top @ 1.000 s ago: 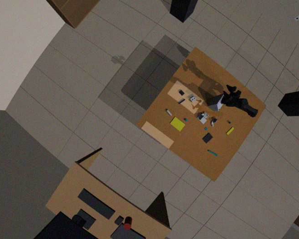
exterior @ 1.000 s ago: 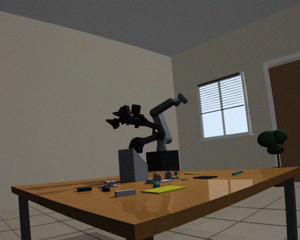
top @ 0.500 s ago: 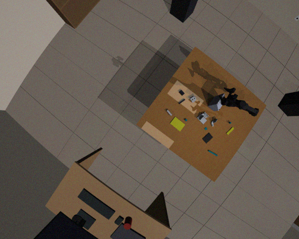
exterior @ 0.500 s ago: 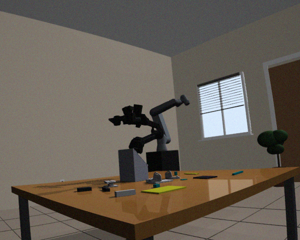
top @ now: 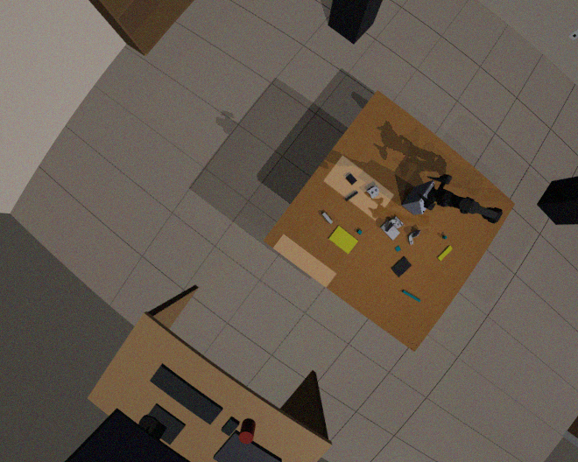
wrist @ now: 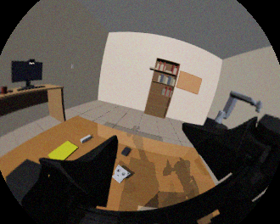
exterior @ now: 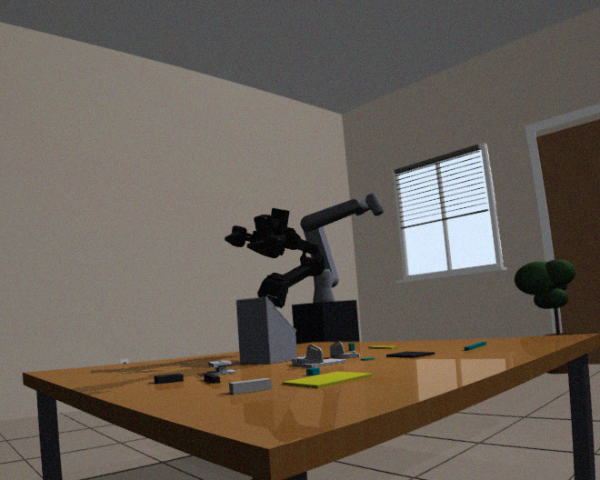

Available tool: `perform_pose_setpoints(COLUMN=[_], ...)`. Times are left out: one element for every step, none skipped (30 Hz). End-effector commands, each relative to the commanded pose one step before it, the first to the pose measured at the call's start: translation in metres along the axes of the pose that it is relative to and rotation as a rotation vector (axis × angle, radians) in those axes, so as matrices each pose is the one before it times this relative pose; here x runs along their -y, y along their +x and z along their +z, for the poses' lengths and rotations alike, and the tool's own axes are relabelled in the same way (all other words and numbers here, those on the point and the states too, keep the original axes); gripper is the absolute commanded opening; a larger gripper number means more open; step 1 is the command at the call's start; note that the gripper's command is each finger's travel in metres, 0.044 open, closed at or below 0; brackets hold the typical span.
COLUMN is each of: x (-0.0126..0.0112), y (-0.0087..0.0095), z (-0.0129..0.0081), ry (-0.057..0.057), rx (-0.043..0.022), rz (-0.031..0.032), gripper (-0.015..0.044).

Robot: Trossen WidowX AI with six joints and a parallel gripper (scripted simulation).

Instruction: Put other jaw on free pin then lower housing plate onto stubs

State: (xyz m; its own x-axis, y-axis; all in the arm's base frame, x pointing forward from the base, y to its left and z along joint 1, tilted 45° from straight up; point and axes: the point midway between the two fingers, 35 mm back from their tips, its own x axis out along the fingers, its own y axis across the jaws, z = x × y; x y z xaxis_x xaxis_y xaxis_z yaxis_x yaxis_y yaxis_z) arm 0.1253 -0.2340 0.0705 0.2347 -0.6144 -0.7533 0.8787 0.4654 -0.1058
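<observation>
The top view looks down from high above the wooden table (top: 359, 278) (exterior: 445, 392) (wrist: 29, 142), far enough back to take in the floor around it and a desk. The exterior view sits near one table corner, just above the tabletop, facing across it toward a window beyond. The wrist view rides close above the table, looking outward over it to a bookshelf (wrist: 149, 99) past its edge. All three share the yellow plate (top: 342, 239) (exterior: 328, 379) (wrist: 63, 151) on the table; the top and wrist views also share the desk (top: 130, 358) (wrist: 56, 103) beside it.
</observation>
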Motion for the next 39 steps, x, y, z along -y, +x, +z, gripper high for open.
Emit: perform_pose_setpoints(x=[-0.01062,-0.00257,-0.00257,-0.00257,-0.00258,-0.00257,-0.00257,-0.00257,-0.00256,-0.00256,-0.00255,-0.00255,-0.00254,-0.00253,-0.00254,-0.00253,-0.00252,-0.00251,-0.00250,-0.00249,-0.00247,-0.00246,-0.00245,-0.00243,-0.00241,-0.00240,-0.00238,-0.00236,-0.00234,-0.00232,-0.00230,-0.00228,-0.00226,-0.00224,-0.00224,-0.00221,-0.00219,-0.00216,-0.00214], y=[-0.00062,0.00006,0.00006,0.00007,0.00007,0.00008,0.00008,0.00009,0.00009,0.00010,0.00010,0.00011,0.00012,0.00012,0.00013,0.00013,0.00014,0.00014,0.00015,0.00015,0.00016,0.00017,0.00017,0.00018,0.00018,0.00019,0.00019,0.00020,0.00021,0.00021,0.00022,0.00022,0.00023,0.00023,0.00024,0.00025,0.00025,0.00026,0.00027], z=[0.00232,-0.00012,-0.00008,-0.00003,0.00001,0.00005,0.00009,0.00014,0.00018,0.00022,0.00027,0.00031,0.00035,0.00039,0.00044,0.00048,0.00053,0.00057,0.00061,0.00065,0.00069,0.00074,0.00078,0.00082,0.00086,0.00090,0.00094,0.00098,0.00102,0.00105,0.00109,0.00113,0.00117,0.00120,0.00125,0.00129,0.00132,0.00136,0.00139], ry=[-0.0917,-0.0237,-0.0237,-0.0237,-0.0239,-0.0239,-0.0239,-0.0239,-0.0239,-0.0239,-0.0239,-0.0239,-0.0239,-0.0238,-0.0240,-0.0240,-0.0240,-0.0240,-0.0240,-0.0240,-0.0240,-0.0239,-0.0239,-0.0239,-0.0239,-0.0239,-0.0239,-0.0239,-0.0239,-0.0239,-0.0239,-0.0239,-0.0238,-0.0238,-0.0240,-0.0240,-0.0240,-0.0240,-0.0240], rx=[-0.00537,-0.00284,-0.00268,-0.00253,-0.00243,-0.00227,-0.00212,-0.00196,-0.00181,-0.00165,-0.00150,-0.00134,-0.00119,-0.00103,-0.00088,-0.00073,-0.00057,-0.00041,-0.00026,-0.00010,0.00005,0.00021,0.00036,0.00051,0.00067,0.00082,0.00097,0.00112,0.00127,0.00142,0.00157,0.00172,0.00187,0.00202,0.00218,0.00233,0.00248,0.00263,0.00277], rz=[0.04218,0.00985,0.00988,0.00991,0.01002,0.01005,0.01007,0.01009,0.01011,0.01013,0.01015,0.01016,0.01017,0.01018,0.01025,0.01026,0.01026,0.01026,0.01025,0.01025,0.01024,0.01023,0.01022,0.01020,0.01018,0.01017,0.01014,0.01012,0.01010,0.01007,0.01004,0.01001,0.00997,0.00994,0.00997,0.00993,0.00989,0.00985,0.00980], gripper=[0.0440,0.0440,0.0440,0.0440,0.0440,0.0440,0.0440,0.0440,0.0440,0.0440,0.0440,0.0440,0.0440,0.0440,0.0440,0.0440,0.0440,0.0440,0.0440,0.0440,0.0440,0.0440,0.0440,0.0440,0.0440,0.0440,0.0440,0.0440,0.0440,0.0440,0.0440,0.0440,0.0440,0.0440,0.0440,0.0440,0.0440,0.0440,0.0440])
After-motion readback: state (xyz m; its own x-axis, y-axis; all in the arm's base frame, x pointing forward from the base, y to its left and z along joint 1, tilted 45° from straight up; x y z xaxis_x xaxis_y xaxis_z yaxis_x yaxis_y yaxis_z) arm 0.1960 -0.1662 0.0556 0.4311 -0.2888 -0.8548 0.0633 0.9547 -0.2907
